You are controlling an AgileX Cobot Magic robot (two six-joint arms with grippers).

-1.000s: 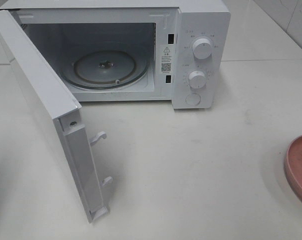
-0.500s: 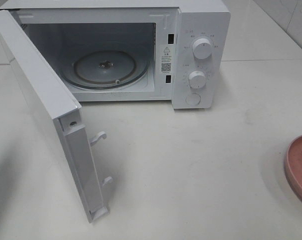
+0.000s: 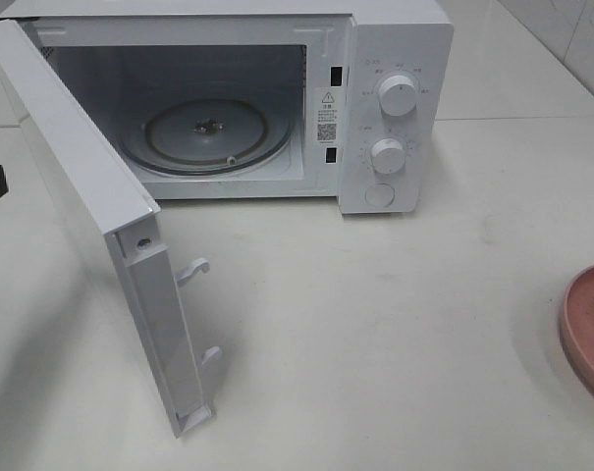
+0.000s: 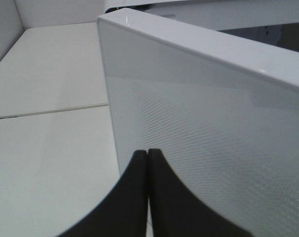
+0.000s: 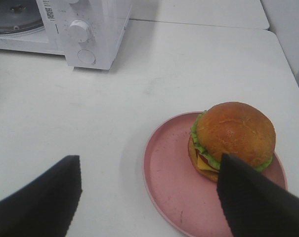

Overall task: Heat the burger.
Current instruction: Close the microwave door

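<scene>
A: Start on the left. Where does the left end effector [image 4: 148, 192] stand?

B: Clenched on nothing, its tips pressed together just beside the outer face of the open microwave door [image 3: 90, 211]. In the high view only a dark bit of it shows at the left edge, well apart from anything to lift.

A: And the cavity?

B: The microwave [image 3: 390, 108] stands open, its glass turntable [image 3: 206, 132] bare.

A: So the burger [image 5: 232, 140]?

B: Far right, on the pink plate [image 5: 171, 177] on the table [image 3: 375, 334], off the plate's centre. The high view catches only the plate's rim.

A: Which arm is nearer?

B: The right one, I judge. The right end effector [image 5: 149, 197] is released, wide apart, hanging above the plate; the burger lies just ahead, toward one finger [image 5: 253, 197]. It stands tall, so a sideways grip around the bun suits.
</scene>
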